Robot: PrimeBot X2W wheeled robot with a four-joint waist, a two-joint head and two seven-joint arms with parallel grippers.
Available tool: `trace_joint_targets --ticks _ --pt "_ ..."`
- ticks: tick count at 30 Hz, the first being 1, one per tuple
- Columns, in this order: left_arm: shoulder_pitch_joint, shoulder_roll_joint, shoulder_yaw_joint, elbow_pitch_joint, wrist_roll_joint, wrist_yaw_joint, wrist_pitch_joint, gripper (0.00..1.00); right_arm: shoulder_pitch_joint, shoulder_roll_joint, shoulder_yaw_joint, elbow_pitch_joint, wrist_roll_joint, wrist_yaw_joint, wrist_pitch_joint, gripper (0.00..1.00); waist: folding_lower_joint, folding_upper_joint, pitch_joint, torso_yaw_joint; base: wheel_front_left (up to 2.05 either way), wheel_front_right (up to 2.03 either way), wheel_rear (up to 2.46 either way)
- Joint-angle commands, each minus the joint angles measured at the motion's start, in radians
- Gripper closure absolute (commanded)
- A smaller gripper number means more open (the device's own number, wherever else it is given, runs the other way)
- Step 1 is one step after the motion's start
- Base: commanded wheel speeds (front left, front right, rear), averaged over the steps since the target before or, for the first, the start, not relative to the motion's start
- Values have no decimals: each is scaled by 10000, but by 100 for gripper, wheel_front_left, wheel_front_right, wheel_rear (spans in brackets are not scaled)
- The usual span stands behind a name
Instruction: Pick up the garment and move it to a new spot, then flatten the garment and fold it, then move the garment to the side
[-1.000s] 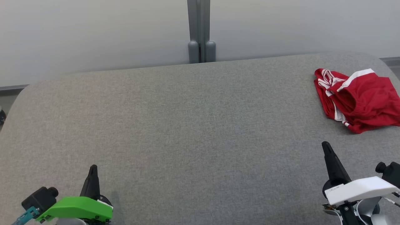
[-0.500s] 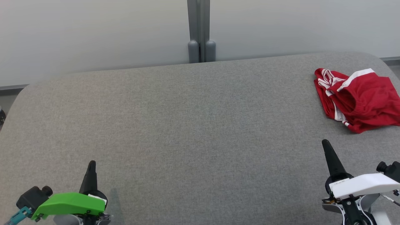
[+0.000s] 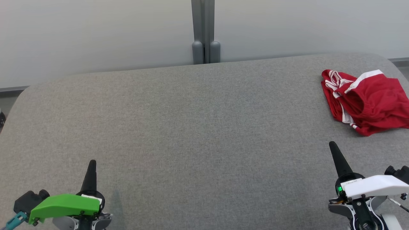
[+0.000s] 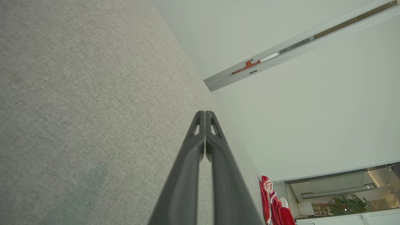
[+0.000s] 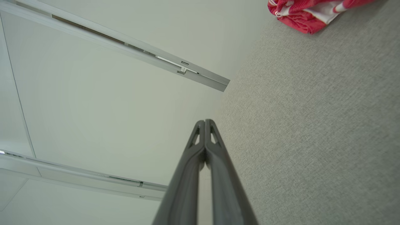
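Head: red garment (image 3: 367, 102) bunched at far right edge of grey padded surface (image 3: 204, 127); open fabric across centre, left. L gripper (image 3: 92, 163), R gripper (image 3: 332, 144) by near corners, fingers pressed together, empty.
L wrist: garment (image 4: 272, 203) well apart.
R wrist: garment (image 5: 306, 12) nearer, not touching.

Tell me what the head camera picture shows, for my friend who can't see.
A crumpled red-and-white garment lies at the far right of a grey fabric table. The left claw and right claw, both shut, point up from the bottom corners, apart from it.
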Motion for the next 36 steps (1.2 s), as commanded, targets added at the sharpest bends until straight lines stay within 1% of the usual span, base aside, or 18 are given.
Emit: trace_joint_targets --ticks 1,18,36 --pt "-252 -13 123 -45 -239 -101 71 100 -252 -30 -39 -4 257 9 45 100 0 0 1 0 0 0 0" --pt "-420 -263 572 57 -1570 -468 454 100 -529 21 -149 451 1737 8 224 100 0 0 15 -2 0 0 0" --pt "-570 -485 988 167 -2778 -794 803 100 -809 78 -257 859 3064 8 384 100 0 0 29 -4 0 0 0"
